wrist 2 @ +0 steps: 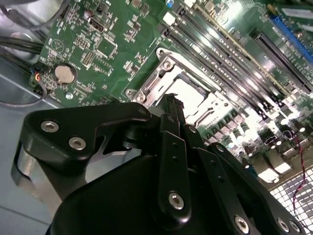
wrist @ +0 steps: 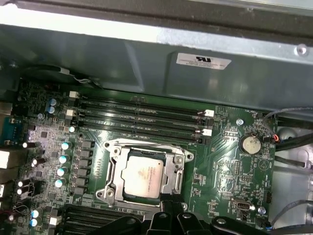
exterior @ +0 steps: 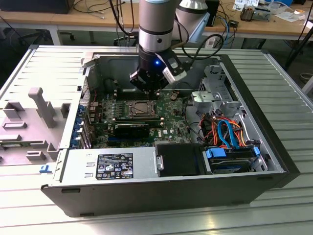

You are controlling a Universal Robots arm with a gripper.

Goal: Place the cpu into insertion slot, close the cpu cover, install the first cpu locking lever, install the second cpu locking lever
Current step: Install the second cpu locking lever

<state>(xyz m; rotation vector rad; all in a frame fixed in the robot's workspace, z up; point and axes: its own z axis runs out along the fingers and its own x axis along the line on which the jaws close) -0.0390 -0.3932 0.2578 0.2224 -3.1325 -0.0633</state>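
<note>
The cpu (wrist: 142,177) lies flat in the insertion slot (exterior: 142,108) on the green board, its silver-grey top showing. The cpu cover (wrist: 175,171) lies down around it as a silver frame, with the chip visible through its window. A thin wire lever (wrist: 146,145) runs along the socket's side nearest the memory slots. My gripper (wrist: 166,201) hangs just above the socket's opposite edge with its black fingers drawn together and nothing between them. The second wrist view shows the fingertips (wrist 2: 170,100) over the frame's edge, beside the cpu (wrist 2: 190,92).
Long black memory slots (wrist: 142,115) run beside the socket. The case's metal wall (wrist: 146,63) rises behind them. A coin battery (wrist: 251,144) and loose cables (exterior: 222,129) lie towards the exterior view's right. A black card (exterior: 132,129) sits in front of the socket.
</note>
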